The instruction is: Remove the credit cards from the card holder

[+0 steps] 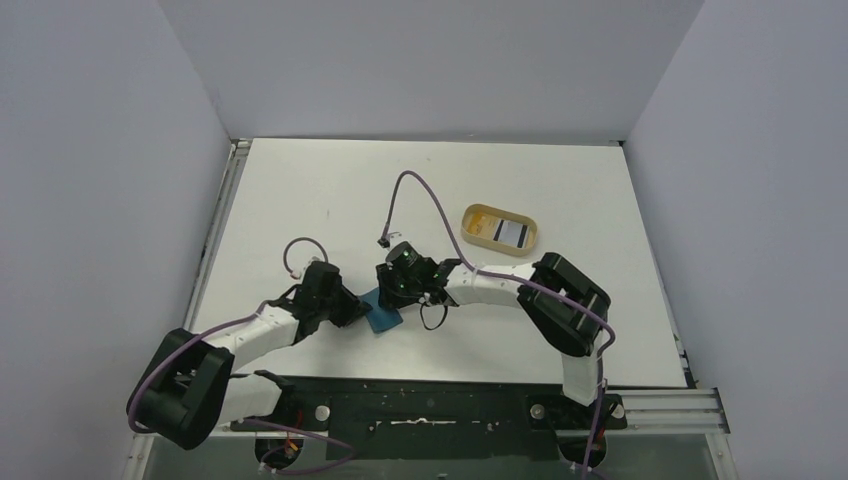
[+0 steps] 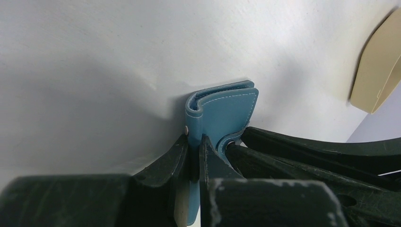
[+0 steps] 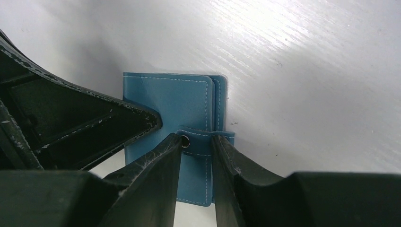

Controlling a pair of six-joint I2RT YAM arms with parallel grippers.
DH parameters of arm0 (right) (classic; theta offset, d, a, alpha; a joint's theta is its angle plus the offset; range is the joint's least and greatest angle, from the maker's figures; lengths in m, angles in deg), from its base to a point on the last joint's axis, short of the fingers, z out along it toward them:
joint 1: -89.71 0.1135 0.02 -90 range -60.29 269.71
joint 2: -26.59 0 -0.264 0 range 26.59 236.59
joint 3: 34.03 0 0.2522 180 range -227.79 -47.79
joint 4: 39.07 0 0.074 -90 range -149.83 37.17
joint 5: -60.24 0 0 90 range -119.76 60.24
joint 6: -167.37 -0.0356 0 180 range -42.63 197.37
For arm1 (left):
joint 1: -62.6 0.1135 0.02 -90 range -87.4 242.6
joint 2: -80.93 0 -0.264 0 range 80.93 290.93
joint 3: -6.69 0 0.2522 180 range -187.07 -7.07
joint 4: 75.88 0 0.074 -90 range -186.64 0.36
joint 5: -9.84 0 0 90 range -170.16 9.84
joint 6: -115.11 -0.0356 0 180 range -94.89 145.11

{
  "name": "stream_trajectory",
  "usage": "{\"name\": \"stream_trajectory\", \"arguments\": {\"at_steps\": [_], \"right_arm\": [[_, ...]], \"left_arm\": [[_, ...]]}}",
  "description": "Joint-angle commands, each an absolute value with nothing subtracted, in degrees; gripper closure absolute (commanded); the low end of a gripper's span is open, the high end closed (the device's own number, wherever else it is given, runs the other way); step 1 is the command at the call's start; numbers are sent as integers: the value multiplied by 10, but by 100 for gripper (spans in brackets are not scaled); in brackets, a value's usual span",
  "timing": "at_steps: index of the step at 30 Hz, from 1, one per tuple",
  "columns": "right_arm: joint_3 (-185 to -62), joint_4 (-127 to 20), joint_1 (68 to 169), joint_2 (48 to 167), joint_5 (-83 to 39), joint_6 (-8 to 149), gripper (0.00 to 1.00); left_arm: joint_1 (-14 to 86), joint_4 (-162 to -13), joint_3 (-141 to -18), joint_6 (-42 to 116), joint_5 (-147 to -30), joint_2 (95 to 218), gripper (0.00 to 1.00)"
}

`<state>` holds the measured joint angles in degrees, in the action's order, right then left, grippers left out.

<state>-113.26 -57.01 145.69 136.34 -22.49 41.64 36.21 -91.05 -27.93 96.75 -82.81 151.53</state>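
Left jaws: closed to a thin slit on one edge of the wallet [image 2: 222,111], beside its snap stud; we read this as the anchoring hold.
Right jaws: nearly closed, with the wallet's strap [image 3: 196,145] under their tips, not yet pinched.
Wallet: folded on the desk [image 1: 330,190], directly between the two jaws and touching both.
Axis: in the right wrist view its long side runs straight out from the right jaws, and the strap crosses it.
Nearer arm: neither, since both already touch the wallet.
Coming move: we judge the strap must peel away from the left jaws to open the fold.
Wallet contents: hidden by the fold, so we cannot tell.
Tray [image 1: 478,222]: well apart, a little right of centre, holding a white, black-banded card [image 1: 513,234].
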Motion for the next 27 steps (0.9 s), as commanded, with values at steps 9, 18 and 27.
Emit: {"name": "stream_trajectory", "arguments": {"at_steps": [9,18,27], "right_arm": [[-1161,-638,1489,1442,-139,428,71],[-1122,-554,1467,1386,-109,417,59],[-1147,-641,1480,1346,-204,529,58]], "left_arm": [[371,-914,-304,897,-758,1581,100],[376,-905,-306,880,-755,1604,100],[397,-905,-320,866,-781,1626,100]]}}
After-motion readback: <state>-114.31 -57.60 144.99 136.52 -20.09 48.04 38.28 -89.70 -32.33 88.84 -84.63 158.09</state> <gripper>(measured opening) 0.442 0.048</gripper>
